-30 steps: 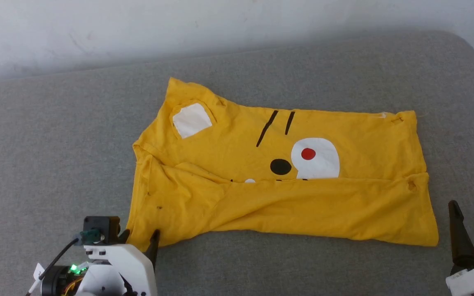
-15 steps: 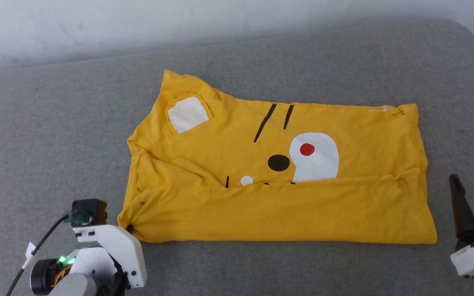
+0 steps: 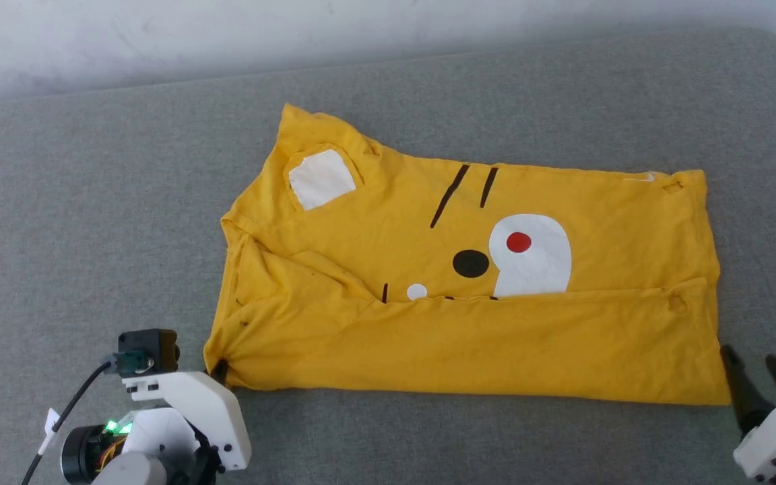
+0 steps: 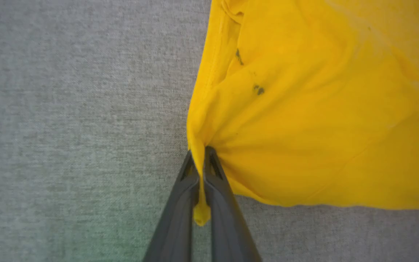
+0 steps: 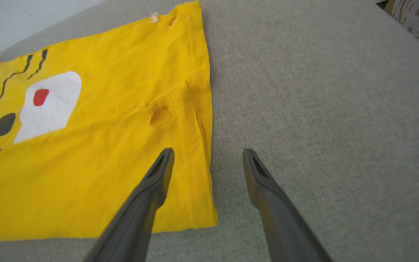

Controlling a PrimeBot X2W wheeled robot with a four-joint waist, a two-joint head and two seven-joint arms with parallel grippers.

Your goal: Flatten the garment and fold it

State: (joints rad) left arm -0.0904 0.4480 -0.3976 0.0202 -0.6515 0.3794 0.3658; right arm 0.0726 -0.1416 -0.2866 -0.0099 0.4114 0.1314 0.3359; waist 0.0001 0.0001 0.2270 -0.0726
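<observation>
Spread over the middle of the grey cloth-covered surface (image 3: 91, 202) as a long yellow band: the garment (image 3: 603, 195), with its near long edge folded up over the print and hiding the bottom of the white patch (image 3: 536, 259). Above the fold, in plain sight: red dot (image 3: 518, 242) on that patch, black dot (image 3: 471, 263) just left of it, two black stroke marks (image 3: 459, 194) farther up, second white patch (image 3: 320, 178) toward the far left corner. Near the right edge, a small hole (image 5: 160, 116) or pucker in the cloth; hard to tell which. At the near left corner, left jaws shut tight on the garment, a gathered tuck of yellow cloth squeezed between the dark fingers (image 4: 175, 214), a small nub poking out below the pinch, creases fanning from there into the shirt. Just beyond the pinch, a few small dark specks (image 4: 258, 89) on the cloth. At the near right corner, right jaws spread wide and holding nothing: one finger over yellow cloth, the other over bare grey surface, the garment's right edge between them. Neither finger touches down. Behind the far edge of the surface, a pale wall (image 3: 226, 40).
</observation>
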